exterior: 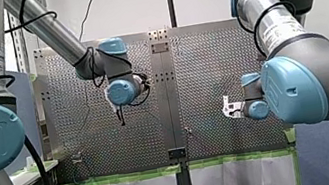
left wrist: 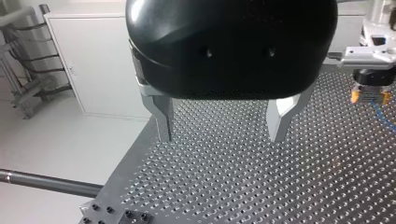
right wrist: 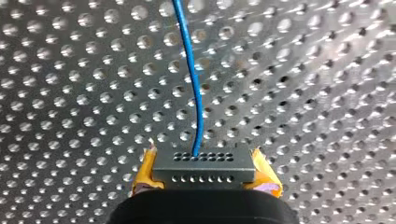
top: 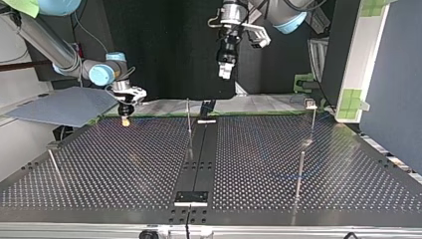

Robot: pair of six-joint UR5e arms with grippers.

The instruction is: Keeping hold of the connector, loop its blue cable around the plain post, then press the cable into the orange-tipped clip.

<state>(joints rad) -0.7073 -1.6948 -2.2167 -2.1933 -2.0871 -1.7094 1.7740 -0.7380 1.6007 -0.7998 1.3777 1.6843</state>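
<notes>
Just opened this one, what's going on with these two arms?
My right gripper is shut on the connector, with a yellow pad on either side. The blue cable runs from the connector ahead over the perforated table. That gripper sits low near the table's far edge, at the top view's left. My left gripper hangs open above the table, holding nothing. No cable shows around the thin posts, so the looping is not yet done.

A plain white wall (exterior: 137,0) backs the perforated metal worktop (exterior: 198,66); a white cabinet (left wrist: 93,65) stands on pale floor (left wrist: 56,140).
</notes>
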